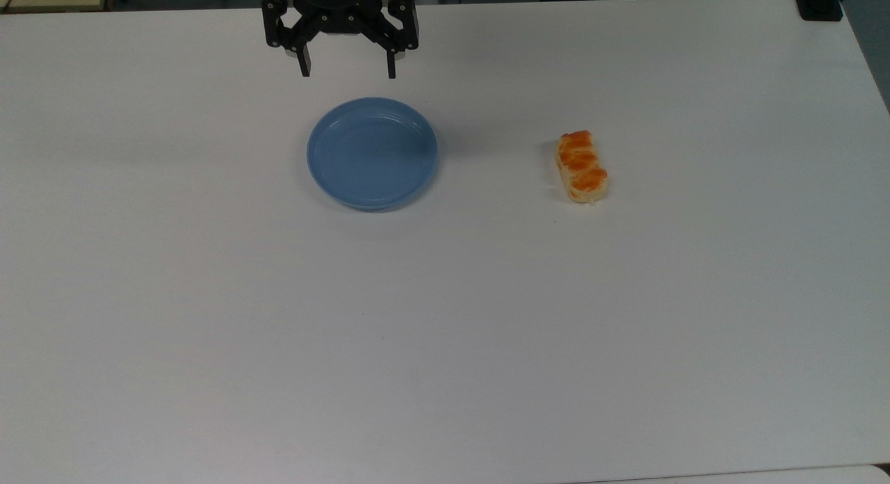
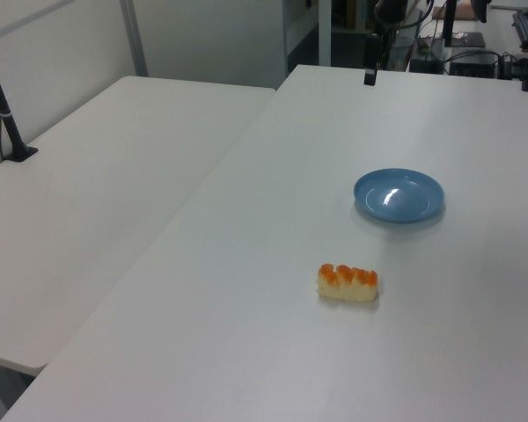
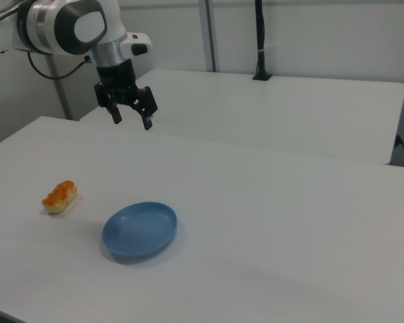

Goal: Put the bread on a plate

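Observation:
The bread (image 1: 582, 167), a small pale-yellow loaf with orange-brown glazed bumps, lies on the white table right of centre in the top view; it also shows as the bread (image 2: 348, 281) and the bread (image 3: 60, 196). The blue plate (image 1: 373, 153) sits empty to the top view's left of it, seen too as the plate (image 2: 399, 194) and the plate (image 3: 140, 229). My gripper (image 1: 348, 72) hangs open above the table just beyond the plate's far rim, holding nothing. In the right view the gripper (image 3: 131, 120) is well above the table.
The white table (image 1: 445, 317) spreads wide around both things. A second white table (image 2: 88, 193) adjoins it. A black post base (image 1: 820, 4) stands at the far right corner in the top view, and a black pole (image 3: 260, 40) rises behind in the right view.

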